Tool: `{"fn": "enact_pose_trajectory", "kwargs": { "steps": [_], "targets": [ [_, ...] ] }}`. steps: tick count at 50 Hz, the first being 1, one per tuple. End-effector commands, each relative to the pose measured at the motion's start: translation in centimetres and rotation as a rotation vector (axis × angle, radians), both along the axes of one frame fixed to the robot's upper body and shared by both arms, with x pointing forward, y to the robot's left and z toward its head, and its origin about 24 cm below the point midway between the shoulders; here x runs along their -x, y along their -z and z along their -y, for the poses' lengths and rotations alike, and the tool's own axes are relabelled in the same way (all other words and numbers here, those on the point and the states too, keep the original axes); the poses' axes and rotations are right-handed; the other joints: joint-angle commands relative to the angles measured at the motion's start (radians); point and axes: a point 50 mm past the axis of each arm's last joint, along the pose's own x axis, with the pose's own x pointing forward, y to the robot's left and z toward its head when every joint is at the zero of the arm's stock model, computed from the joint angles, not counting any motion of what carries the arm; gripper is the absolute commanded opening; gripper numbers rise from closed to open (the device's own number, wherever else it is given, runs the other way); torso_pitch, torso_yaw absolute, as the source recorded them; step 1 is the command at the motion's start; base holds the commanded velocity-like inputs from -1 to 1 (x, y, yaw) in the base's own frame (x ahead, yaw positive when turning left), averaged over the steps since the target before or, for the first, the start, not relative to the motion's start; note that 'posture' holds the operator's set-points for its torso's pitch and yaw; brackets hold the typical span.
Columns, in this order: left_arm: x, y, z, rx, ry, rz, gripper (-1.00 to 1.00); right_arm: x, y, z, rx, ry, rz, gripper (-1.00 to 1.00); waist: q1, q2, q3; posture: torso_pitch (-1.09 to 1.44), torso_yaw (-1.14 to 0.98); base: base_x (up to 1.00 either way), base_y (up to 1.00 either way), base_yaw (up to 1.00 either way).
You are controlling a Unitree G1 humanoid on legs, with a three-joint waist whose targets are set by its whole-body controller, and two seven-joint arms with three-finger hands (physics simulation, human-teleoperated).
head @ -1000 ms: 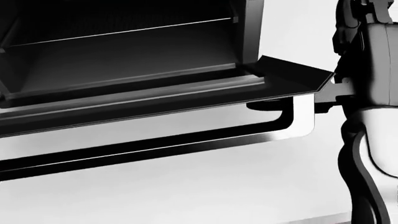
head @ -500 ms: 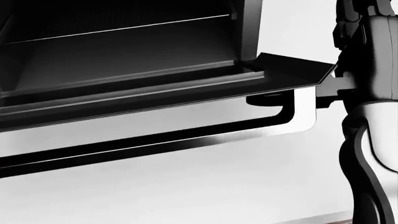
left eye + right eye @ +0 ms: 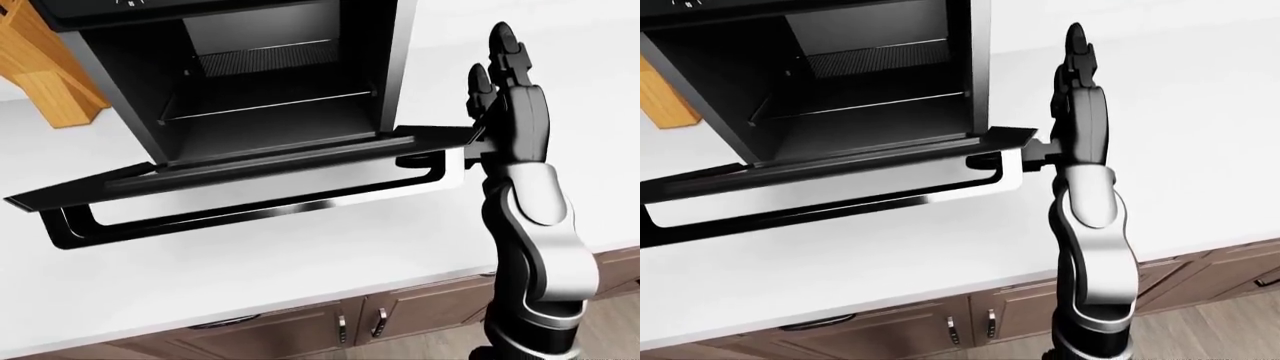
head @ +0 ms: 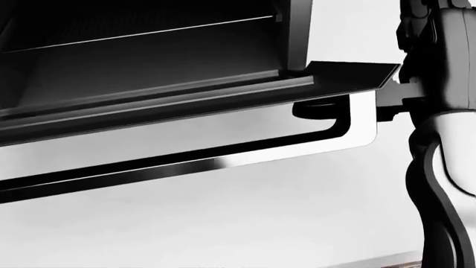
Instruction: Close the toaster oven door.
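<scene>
left-eye view, left to right: wooden block (image 3: 45,71) at top left on white counter (image 3: 300,262); toaster oven (image 3: 270,67), cavity open; toaster oven door (image 3: 250,169) hanging down near level, handle bar (image 3: 250,214) beneath its edge. right hand (image 3: 510,105) just beside the door's right corner, forearm rising from lower right, fingers (image 3: 503,49) straight, pointing up, close together, gripping nothing. contact with the corner: cannot tell. left hand: out of sight.
</scene>
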Motion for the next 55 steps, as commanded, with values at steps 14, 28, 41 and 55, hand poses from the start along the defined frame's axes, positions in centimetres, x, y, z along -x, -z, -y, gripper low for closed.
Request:
{"fn": "enact_pose_trajectory", "kwargs": {
  "steps": [14, 28, 41, 55],
  "targets": [
    [0.3, 0.3, 2.1, -0.099, 0.065, -0.061, 1.00, 1.0, -2.7, -1.3, 0.009, -0.070, 0.156, 1.00, 0.008, -0.005, -0.024, 0.00, 0.00, 0.00, 0.00, 0.00],
    [0.5, 0.7, 3.1, -0.138, 0.107, -0.118, 1.00, 0.8, -3.4, -1.2, 0.012, -0.065, 0.167, 1.00, 0.010, -0.011, -0.024, 0.00, 0.00, 0.00, 0.00, 0.00],
    [0.8, 0.8, 3.7, -0.136, 0.135, -0.127, 1.00, 0.3, -4.7, -1.3, 0.014, -0.057, 0.187, 1.00, 0.014, -0.012, -0.022, 0.00, 0.00, 0.00, 0.00, 0.00],
    [0.8, 1.0, 3.9, -0.127, 0.148, -0.128, 1.00, -1.1, -6.3, -1.9, 0.026, -0.062, 0.211, 1.00, 0.017, -0.014, -0.020, 0.00, 0.00, 0.00, 0.00, 0.00]
  ]
}}
